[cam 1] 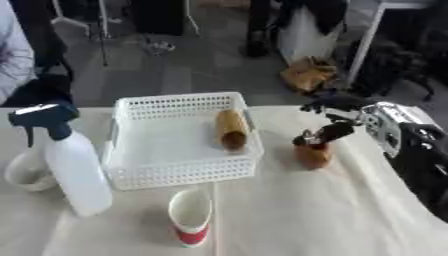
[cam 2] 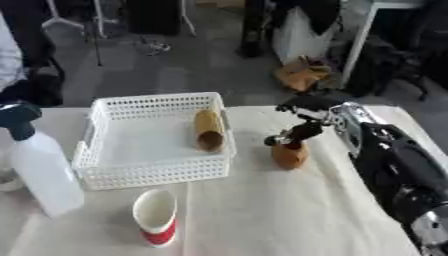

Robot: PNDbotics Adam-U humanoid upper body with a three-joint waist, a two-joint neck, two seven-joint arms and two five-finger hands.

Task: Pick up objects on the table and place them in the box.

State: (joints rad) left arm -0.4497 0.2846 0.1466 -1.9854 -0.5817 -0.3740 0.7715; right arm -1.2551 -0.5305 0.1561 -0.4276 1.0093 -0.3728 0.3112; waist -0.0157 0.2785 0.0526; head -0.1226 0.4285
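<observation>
The surface [cam 1: 332, 215], covered in pale cloth, fills the lower half of the frame. The white perforated box [cam 1: 175, 175] sits left of centre and already holds a tan cylinder [cam 1: 232, 129], lying against its right wall. A white spray bottle [cam 1: 74, 172] with a dark blue trigger head stands at the left, just beside the box. The right arm enters from the right edge, and the right hand [cam 2: 302, 131] sits at centre right with its fingers [cam 1: 335, 131] spread open over the top of a small brown object [cam 2: 289, 155], which stands on the surface to the right of the box and apart from it. The open hand is still approaching and has not yet gripped the object. A white cup with a red base [cam 1: 191, 216] stands at lower centre, in front of the box. Procedure for this step: confirm the fingers close on both sides of the brown object, lift straight up until it clears the box rim, carry it left, and release it over the bare floor of the box, away from the cylinder. The left eye view shows a pale round container [cam 1: 26, 172] at the far left edge behind the bottle; the right eye view nearly crops it but shows more of the forearm. The left hand appears in neither view.
</observation>
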